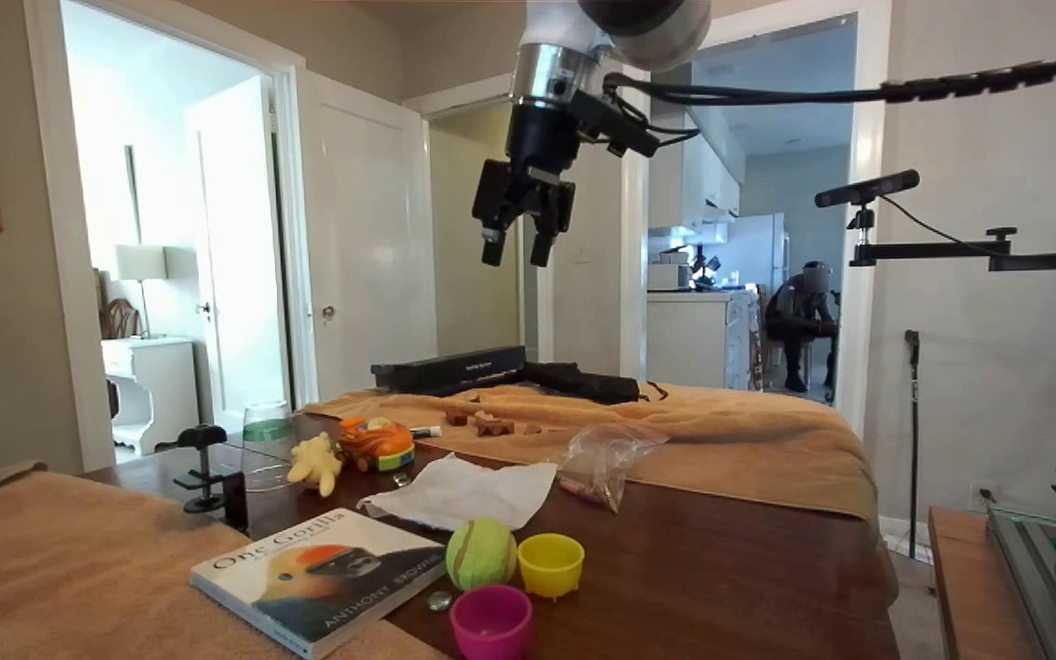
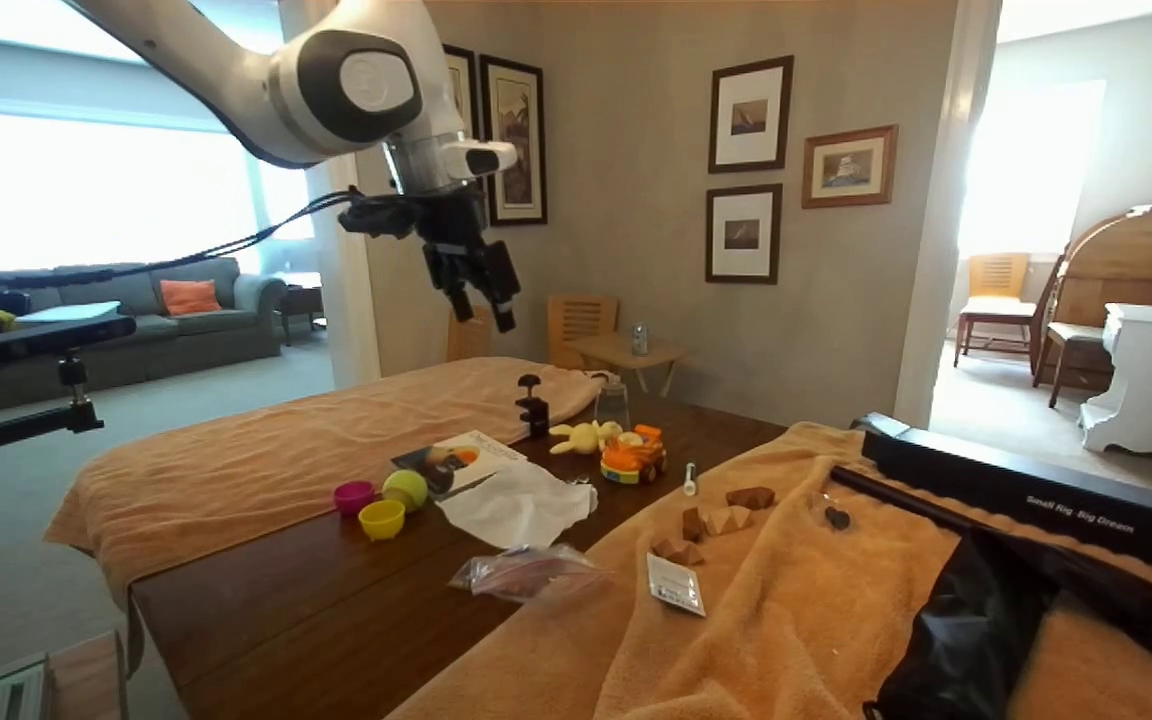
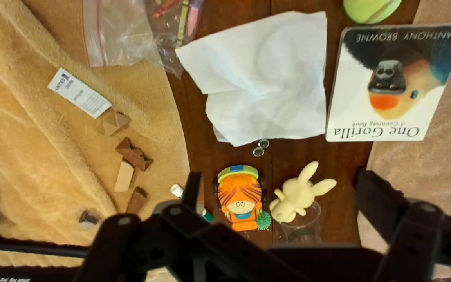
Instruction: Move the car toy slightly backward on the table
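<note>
On the table (image 1: 675, 568), one car toy (image 3: 239, 196), one rabbit figure (image 3: 296, 194), one tennis ball (image 1: 482, 555), one book (image 3: 394, 90) and one zip bag (image 3: 121, 31) are resting; two small cups (image 1: 551, 577), yellow and pink, are standing, and two towels (image 1: 748, 449) are lying.

Open air separates the end effector (image 1: 517, 252) from the counter (image 1: 720, 559). A rabbit figure (image 3: 294, 196) is just beside the car toy (image 3: 239, 196), leaving a narrow gap on that flank. A white tube (image 2: 689, 480) lies near the opposite flank; clearance there appears limited, though partly hidden in the wrist view. Bare counter and two clear discs (image 3: 258, 151) separate toy from white sheet (image 3: 272, 82).
</note>
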Available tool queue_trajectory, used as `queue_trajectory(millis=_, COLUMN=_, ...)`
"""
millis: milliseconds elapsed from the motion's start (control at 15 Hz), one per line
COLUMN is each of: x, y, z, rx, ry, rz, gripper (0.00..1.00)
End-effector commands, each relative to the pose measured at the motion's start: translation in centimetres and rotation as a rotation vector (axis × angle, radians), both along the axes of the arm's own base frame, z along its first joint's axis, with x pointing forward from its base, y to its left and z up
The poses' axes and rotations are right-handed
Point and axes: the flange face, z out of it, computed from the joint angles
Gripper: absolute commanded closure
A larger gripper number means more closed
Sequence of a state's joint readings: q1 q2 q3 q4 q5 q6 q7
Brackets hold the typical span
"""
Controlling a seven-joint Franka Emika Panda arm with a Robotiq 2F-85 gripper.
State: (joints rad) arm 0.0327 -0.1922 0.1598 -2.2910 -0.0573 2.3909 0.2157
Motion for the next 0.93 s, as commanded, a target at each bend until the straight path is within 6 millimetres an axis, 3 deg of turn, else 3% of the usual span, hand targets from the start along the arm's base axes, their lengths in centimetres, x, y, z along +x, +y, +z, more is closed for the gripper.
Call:
queue_trajectory(millis=0, x=5.7, y=-1.5, z=-0.1, rx=0.015, ry=-0.015, rz=-0.021, gripper=0.00)
queue_trajectory(millis=267, x=9.8, y=-3.1, z=-0.4, rx=0.050, ry=0.009, rz=-0.084, gripper=0.00)
queue_trajectory(millis=333, x=7.3, y=-2.9, z=-0.5, rx=0.032, ry=-0.009, rz=-0.064, gripper=0.00)
queue_trajectory(millis=533, x=9.2, y=-3.5, z=-0.9, rx=0.036, ry=-0.003, rz=-0.078, gripper=0.00)
queue_trajectory(millis=733, x=9.5, y=-3.4, z=-0.9, rx=0.036, ry=-0.001, rz=-0.077, gripper=0.00)
queue_trajectory(millis=867, x=10.9, y=-3.7, z=-2.2, rx=0.047, ry=-0.014, rz=-0.101, gripper=0.00)
